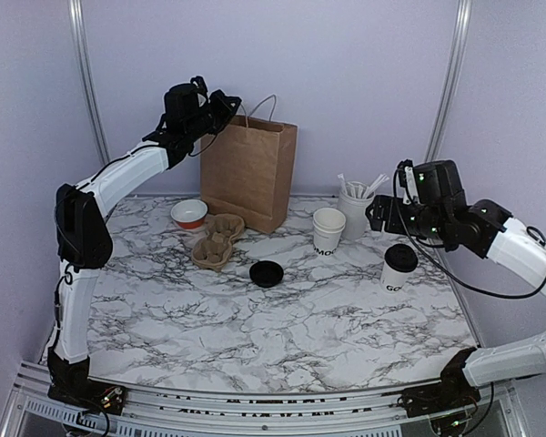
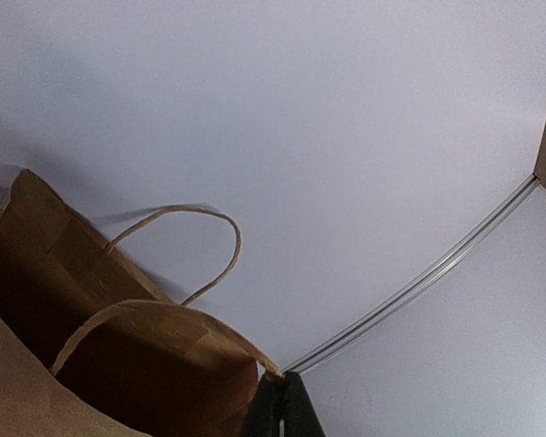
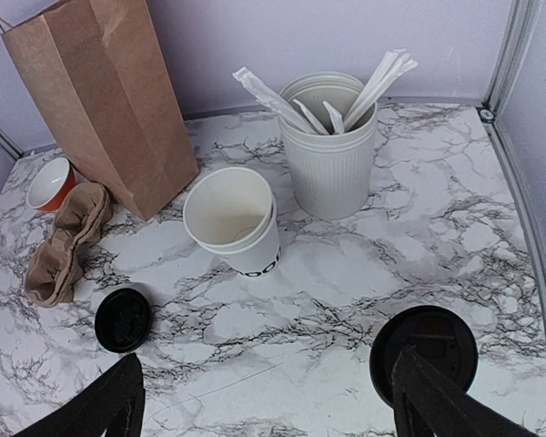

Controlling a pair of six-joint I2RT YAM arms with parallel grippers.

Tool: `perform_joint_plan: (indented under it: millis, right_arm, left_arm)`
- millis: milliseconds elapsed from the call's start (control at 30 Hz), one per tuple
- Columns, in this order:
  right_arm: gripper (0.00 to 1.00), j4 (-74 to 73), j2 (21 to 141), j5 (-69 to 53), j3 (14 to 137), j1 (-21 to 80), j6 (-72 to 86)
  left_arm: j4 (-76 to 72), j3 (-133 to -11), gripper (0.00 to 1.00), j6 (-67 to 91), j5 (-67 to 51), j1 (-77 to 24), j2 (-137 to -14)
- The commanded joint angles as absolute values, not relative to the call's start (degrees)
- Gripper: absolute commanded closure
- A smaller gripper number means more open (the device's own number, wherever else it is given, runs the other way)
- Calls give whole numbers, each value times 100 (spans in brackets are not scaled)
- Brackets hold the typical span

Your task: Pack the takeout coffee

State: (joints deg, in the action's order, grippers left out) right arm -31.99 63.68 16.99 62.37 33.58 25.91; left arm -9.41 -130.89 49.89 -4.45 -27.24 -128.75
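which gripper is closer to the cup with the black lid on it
Right. The right gripper hangs open just above the lidded cup. The left gripper is far off to the left, pinched shut on the top edge of the paper bag.

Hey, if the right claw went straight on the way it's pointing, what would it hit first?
Probably bare table, between the loose lid and the lidded cup. The right claw is open and angled down; depth is unclear.
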Motion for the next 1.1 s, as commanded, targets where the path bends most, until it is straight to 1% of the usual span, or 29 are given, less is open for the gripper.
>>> perform_joint_plan:
  millis: [0, 167, 333, 500, 700, 800, 1067]
  right_arm:
    - [9, -3230, 6285, 1700, 6241, 3401, 2614]
    - [9, -3217, 6316, 1702, 6214, 3402, 2603]
    - [9, -3215, 6357, 1696, 6216, 3401, 2593]
    - [9, -3226, 6344, 1696, 6214, 3401, 2601]
    - [8, -3200, 6338, 1658, 6181, 3401, 2597]
    - [8, -3170, 6325, 1629, 6149, 3402, 2594]
    - [9, -2986, 6335, 1524, 6035, 3410, 2560]
  left_arm:
    - [-1834, -13487, 100, 5071, -1259, -2640, -13098]
    - [-2398, -13586, 100, 5159, -1731, -2574, -13187]
    - [-2862, -13790, 100, 5306, -1928, -2518, -13289]
    - [-3044, -14042, 100, 5381, -2053, -2473, -13288]
    - [-3085, -14074, 100, 5356, -2225, -2475, -12939]
    - [-3085, -13817, 100, 5358, -2392, -2485, -12583]
    - [-3085, -12329, 100, 5384, -2722, -2553, -11228]
